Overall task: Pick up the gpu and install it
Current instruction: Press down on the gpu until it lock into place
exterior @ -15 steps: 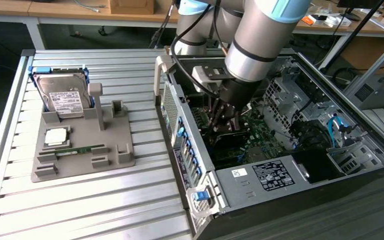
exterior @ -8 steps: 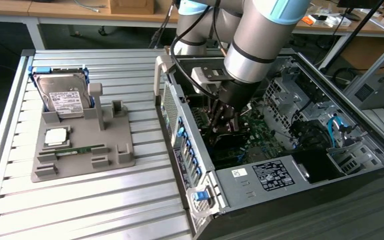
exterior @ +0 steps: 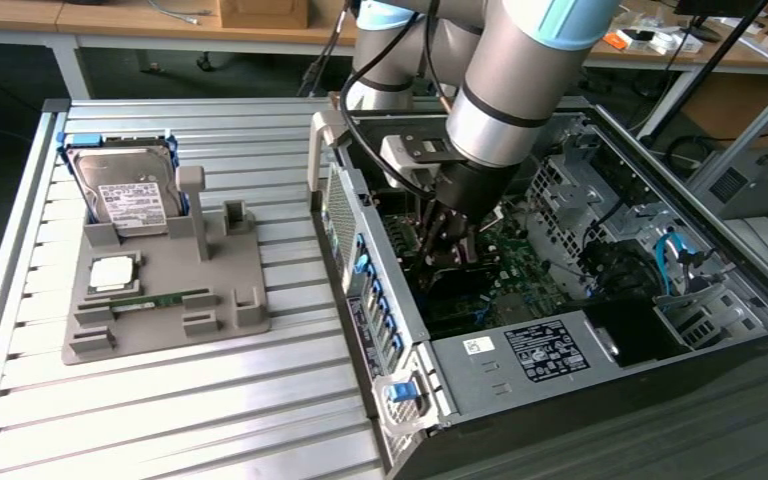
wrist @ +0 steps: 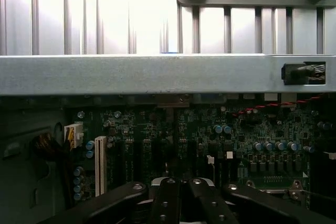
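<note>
No text can be read anywhere. Print is seen on the hard drive's [exterior: 120,170] white label [exterior: 135,204] and on the computer case's [exterior: 491,388] dark label [exterior: 551,352], but it is too small.

Ribbed silver table [exterior: 157,420]; grey holder [exterior: 244,315]; silver hard drive [exterior: 120,172], white label [exterior: 135,207]; dark green motherboard [wrist: 157,135]; black gripper [wrist: 181,184].

Hard drive [exterior: 124,190] in the holder [exterior: 244,300] on the bench [exterior: 157,430], exterior view's left; case [exterior: 357,240] right of it, jaws down inside.
</note>
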You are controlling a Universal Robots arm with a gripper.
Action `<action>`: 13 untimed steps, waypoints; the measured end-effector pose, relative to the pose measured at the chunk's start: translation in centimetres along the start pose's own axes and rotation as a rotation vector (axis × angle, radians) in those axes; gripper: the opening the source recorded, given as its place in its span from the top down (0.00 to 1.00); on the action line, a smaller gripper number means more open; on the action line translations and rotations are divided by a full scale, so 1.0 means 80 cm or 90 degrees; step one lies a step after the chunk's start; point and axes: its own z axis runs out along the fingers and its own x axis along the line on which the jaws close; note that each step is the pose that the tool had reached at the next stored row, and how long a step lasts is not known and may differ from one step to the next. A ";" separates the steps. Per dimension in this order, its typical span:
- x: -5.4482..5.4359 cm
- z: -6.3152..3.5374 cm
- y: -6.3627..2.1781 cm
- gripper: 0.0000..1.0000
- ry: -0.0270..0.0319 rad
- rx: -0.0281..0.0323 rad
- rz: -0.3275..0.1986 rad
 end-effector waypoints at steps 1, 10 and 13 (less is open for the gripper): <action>0.000 0.000 0.001 0.90 0.0000 0.0000 0.000; 0.002 0.002 0.004 0.90 0.0000 0.0000 0.000; 0.003 0.002 0.004 0.90 0.0002 -0.0001 0.000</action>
